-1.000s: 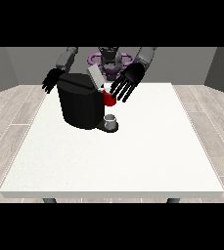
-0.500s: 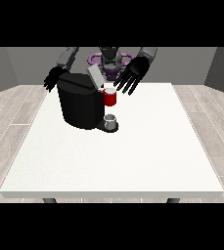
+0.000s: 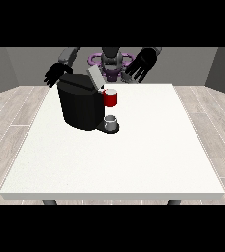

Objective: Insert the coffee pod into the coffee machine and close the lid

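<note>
- Front view: a black, boxy coffee machine stands on the large white table, its grey lid tilted up.
- A red thing at the machine sits above a small grey thing on its base.
- The hand at the view's right is raised, fingers spread apart, holding nothing.
- The hand at the view's left hangs behind the machine; I cannot tell how it is set.

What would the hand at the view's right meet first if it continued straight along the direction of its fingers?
Probably the red thing at the machine: the hand at the view's right points its open fingers down toward it, though depth is unclear.
</note>
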`<action>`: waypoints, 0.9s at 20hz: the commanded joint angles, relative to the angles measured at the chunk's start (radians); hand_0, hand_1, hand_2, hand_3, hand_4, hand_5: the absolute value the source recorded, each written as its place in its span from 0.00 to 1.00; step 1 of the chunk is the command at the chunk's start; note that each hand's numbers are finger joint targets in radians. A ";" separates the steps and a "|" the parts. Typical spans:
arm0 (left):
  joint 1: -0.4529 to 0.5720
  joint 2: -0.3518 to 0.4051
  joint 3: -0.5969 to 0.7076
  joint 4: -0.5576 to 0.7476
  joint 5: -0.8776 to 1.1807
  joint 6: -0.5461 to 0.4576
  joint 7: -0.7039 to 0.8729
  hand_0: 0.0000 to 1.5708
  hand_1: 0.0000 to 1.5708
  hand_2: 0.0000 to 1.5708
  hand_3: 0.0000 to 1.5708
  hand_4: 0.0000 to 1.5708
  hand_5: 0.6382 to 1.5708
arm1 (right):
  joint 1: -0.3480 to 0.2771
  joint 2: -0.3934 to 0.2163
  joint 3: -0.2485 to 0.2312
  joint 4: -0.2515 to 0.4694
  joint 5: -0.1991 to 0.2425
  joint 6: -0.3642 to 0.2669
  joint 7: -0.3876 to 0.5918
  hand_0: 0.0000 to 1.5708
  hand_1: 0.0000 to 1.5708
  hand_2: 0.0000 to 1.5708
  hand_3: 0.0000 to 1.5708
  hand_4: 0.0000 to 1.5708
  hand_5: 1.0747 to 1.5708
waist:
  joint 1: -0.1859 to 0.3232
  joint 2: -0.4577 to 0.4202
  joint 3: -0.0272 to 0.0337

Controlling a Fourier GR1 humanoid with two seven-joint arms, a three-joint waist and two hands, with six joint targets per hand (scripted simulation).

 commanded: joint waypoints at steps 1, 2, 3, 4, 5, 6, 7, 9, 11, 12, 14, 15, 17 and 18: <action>0.045 -0.052 0.118 -0.019 0.150 -0.021 -0.041 0.00 0.00 0.00 0.00 0.05 1.00 | 0.029 -0.019 -0.026 0.017 0.002 -0.020 0.021 0.00 0.00 0.00 0.00 0.27 1.00 | 0.076 -0.078 -0.0012; 0.093 -0.075 0.149 -0.008 0.192 -0.025 -0.065 0.00 0.00 0.00 0.00 0.16 1.00 | 0.068 -0.002 -0.014 -0.007 -0.015 0.001 0.019 0.00 0.00 0.00 0.00 0.27 1.00 | 0.063 -0.116 -0.0018; 0.117 -0.098 0.182 -0.007 0.230 -0.013 -0.078 0.00 0.00 0.00 0.00 0.17 1.00 | 0.054 -0.018 -0.035 0.000 -0.020 -0.001 0.006 0.00 0.00 0.00 0.00 0.25 1.00 | 0.086 -0.095 -0.0017; 0.150 -0.115 0.179 -0.016 0.232 0.004 -0.101 0.00 0.00 0.00 0.00 0.15 1.00 | 0.072 0.015 -0.029 -0.004 -0.024 -0.022 0.002 0.00 0.00 0.00 0.00 0.24 1.00 | 0.088 -0.105 -0.0011; 0.197 -0.110 0.206 0.000 0.264 -0.022 -0.110 0.00 0.00 0.00 0.00 0.00 1.00 | 0.094 -0.034 -0.038 -0.038 -0.036 0.020 0.031 0.00 0.00 0.00 0.00 0.25 1.00 | 0.079 -0.161 -0.0017; 0.218 -0.124 0.205 0.003 0.272 -0.039 -0.081 0.00 0.00 0.00 0.00 0.00 1.00 | 0.133 -0.016 -0.013 -0.038 -0.027 0.028 0.028 0.00 0.00 0.00 0.00 0.28 1.00 | 0.093 -0.212 -0.0009; 0.265 -0.179 0.181 -0.020 0.262 -0.004 -0.102 0.00 0.00 0.00 0.00 0.00 1.00 | 0.168 0.004 -0.013 -0.012 -0.003 -0.003 -0.028 0.00 0.00 0.00 0.00 0.31 1.00 | 0.126 -0.228 -0.0002; 0.299 -0.156 0.210 -0.016 0.301 -0.044 -0.110 0.00 0.00 0.00 0.00 0.00 1.00 | 0.151 -0.063 0.004 -0.060 0.013 0.040 0.037 0.00 0.00 0.00 0.00 0.28 1.00 | 0.125 -0.250 -0.0008; 0.344 -0.216 0.206 -0.025 0.312 -0.014 -0.101 0.00 0.00 0.00 0.00 0.12 1.00 | 0.114 -0.064 0.007 -0.076 0.012 0.032 0.079 0.00 0.00 0.00 0.00 0.23 1.00 | 0.162 -0.281 -0.0007; 0.338 -0.252 0.219 -0.029 0.343 -0.027 -0.079 0.00 0.00 0.00 0.00 0.09 1.00 | 0.111 -0.127 -0.027 -0.060 -0.021 0.097 0.074 0.00 0.00 0.00 0.00 0.25 1.00 | 0.180 -0.304 -0.0002; 0.392 -0.212 0.238 -0.024 0.355 -0.031 -0.100 0.00 0.00 0.00 0.00 0.14 1.00 | 0.097 -0.111 0.002 -0.126 -0.045 0.133 0.092 0.00 0.00 0.00 0.00 0.24 1.00 | 0.162 -0.297 -0.0005; 0.392 -0.220 0.240 -0.036 0.360 -0.015 -0.099 0.00 0.00 0.00 0.00 0.06 1.00 | 0.093 -0.077 0.047 -0.143 -0.016 0.115 0.098 0.00 0.00 0.00 0.00 0.18 1.00 | 0.165 -0.296 -0.0005; 0.441 -0.241 0.230 -0.051 0.366 -0.012 -0.128 0.00 0.00 0.00 0.00 0.00 1.00 | 0.054 -0.132 0.020 -0.179 -0.043 0.153 0.135 0.00 0.00 0.00 0.00 0.08 1.00 | 0.169 -0.294 -0.0004; 0.456 -0.248 0.221 -0.061 0.379 -0.048 -0.111 0.00 0.00 0.00 0.00 0.00 1.00 | 0.074 -0.123 0.034 -0.185 -0.027 0.150 0.118 0.00 0.00 0.00 0.00 0.00 1.00 | 0.180 -0.311 -0.0001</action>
